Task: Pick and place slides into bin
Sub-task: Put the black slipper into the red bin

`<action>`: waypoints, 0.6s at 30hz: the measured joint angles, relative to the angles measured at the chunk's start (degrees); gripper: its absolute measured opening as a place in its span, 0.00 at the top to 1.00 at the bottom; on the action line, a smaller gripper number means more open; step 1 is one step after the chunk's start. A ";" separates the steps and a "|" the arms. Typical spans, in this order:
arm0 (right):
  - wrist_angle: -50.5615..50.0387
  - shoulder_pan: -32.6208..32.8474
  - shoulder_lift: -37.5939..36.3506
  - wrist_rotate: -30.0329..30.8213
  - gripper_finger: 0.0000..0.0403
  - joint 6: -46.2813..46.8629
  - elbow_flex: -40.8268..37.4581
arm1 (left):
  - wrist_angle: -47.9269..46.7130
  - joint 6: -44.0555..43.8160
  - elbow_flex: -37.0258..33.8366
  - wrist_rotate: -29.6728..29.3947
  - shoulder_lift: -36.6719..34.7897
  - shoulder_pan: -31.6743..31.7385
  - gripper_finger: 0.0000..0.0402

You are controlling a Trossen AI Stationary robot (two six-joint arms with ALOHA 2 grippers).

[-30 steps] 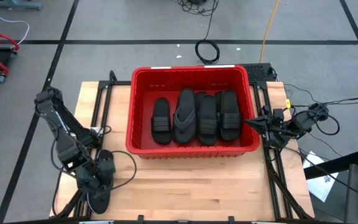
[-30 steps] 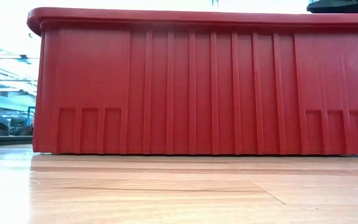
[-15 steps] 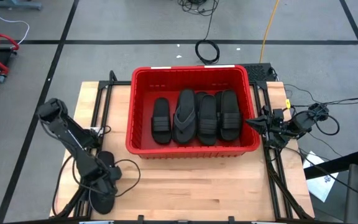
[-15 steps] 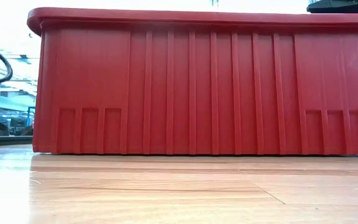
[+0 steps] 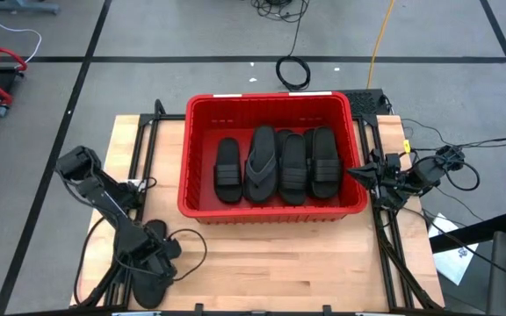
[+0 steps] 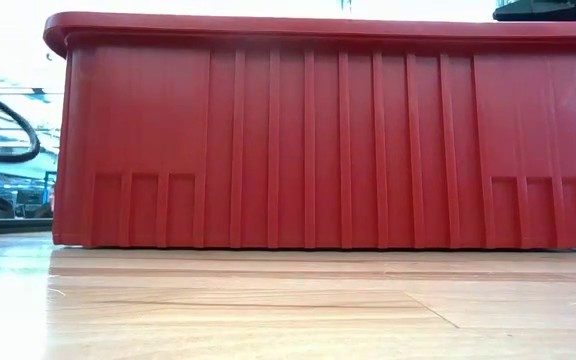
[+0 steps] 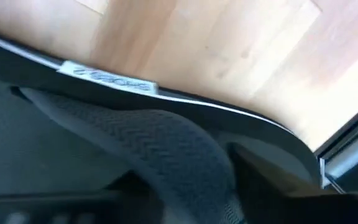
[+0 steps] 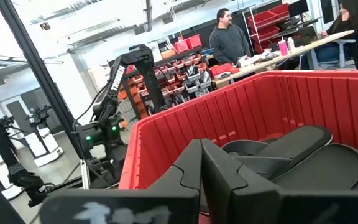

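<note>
Slide [image 5: 148, 285] at table's near-left corner, left claw [image 5: 152, 254] bent low, grip unclear

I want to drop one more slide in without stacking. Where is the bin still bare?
The bin has a bare floor strip behind the four slides, along the far wall, and a narrow strip beside the leftmost slide. The middle is crowded. Outside, the wood in front of the bin, right of the left hand, is free.

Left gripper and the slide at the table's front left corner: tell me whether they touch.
Touching. In the left wrist view the slide fills the frame right against the left gripper; the high view shows that gripper on the slide.
</note>
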 joint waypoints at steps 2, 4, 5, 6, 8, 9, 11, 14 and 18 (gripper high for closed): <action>-0.04 0.01 0.00 0.00 1.00 -0.02 0.00 | 0.97 0.88 -0.04 0.99 0.52 0.05 0.77; -0.02 0.01 0.00 0.00 1.00 -0.04 0.00 | 3.86 2.22 -0.12 1.96 0.45 0.11 0.93; -0.06 -0.01 0.00 0.00 1.00 -0.04 0.00 | 5.04 2.53 0.10 2.25 -0.01 0.22 0.96; -0.07 -0.01 0.00 0.00 1.00 -0.04 0.00 | 5.49 2.79 0.51 2.91 -0.89 0.33 0.96; -0.01 0.01 0.00 -0.04 1.00 -0.04 0.02 | 5.05 3.29 1.65 3.13 -2.37 0.36 0.97; -0.01 -0.01 0.00 -0.04 1.00 -0.04 0.00 | 4.27 3.02 2.21 2.78 -3.13 0.40 0.99; 0.24 0.01 0.00 -0.11 1.00 -0.04 0.01 | 0.49 -0.88 3.42 -0.51 -5.39 0.48 0.99; 0.07 -0.01 0.00 -0.11 1.00 -0.07 0.02 | -4.58 -9.11 3.75 -6.96 -8.67 0.52 0.99; -0.20 0.00 0.00 -0.13 1.00 -0.08 0.02 | -7.84 -17.50 3.72 -13.34 -12.67 0.46 1.00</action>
